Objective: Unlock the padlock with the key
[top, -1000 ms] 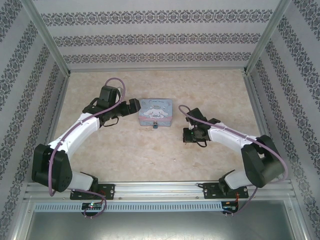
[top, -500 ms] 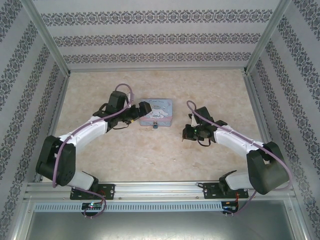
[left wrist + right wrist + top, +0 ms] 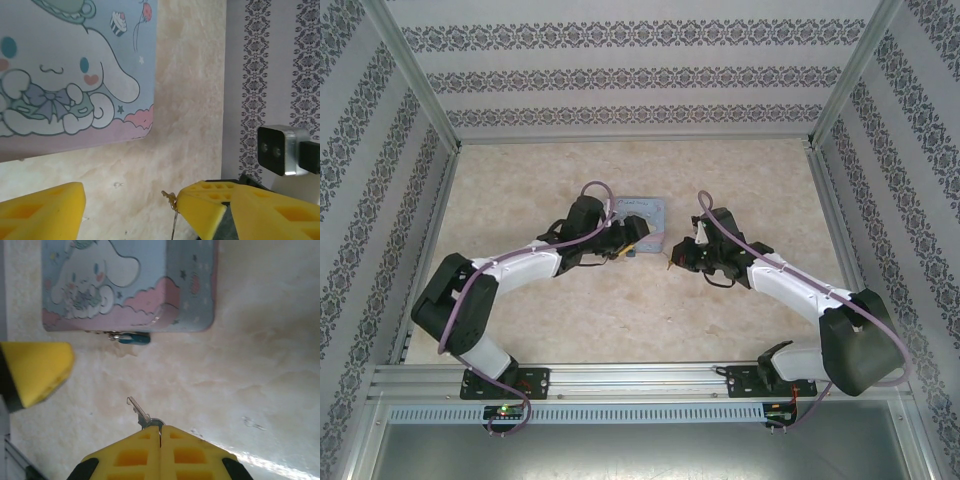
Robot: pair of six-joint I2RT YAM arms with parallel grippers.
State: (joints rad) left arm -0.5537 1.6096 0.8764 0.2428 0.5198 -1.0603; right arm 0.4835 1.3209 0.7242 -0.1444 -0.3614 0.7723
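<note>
Right gripper is clamped on the key; left gripper is spread wide. Against the front wall of the tin box the padlock is hung: tiny, light, rigid, probably free-swinging, best pinched across its body's flat sides.

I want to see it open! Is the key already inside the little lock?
No, the key sticks out of the shut right gripper, well apart from the lock at the box's edge.

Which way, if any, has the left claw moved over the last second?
Yes: the left claw moved right, from left of the tin box to over its near edge.
</note>
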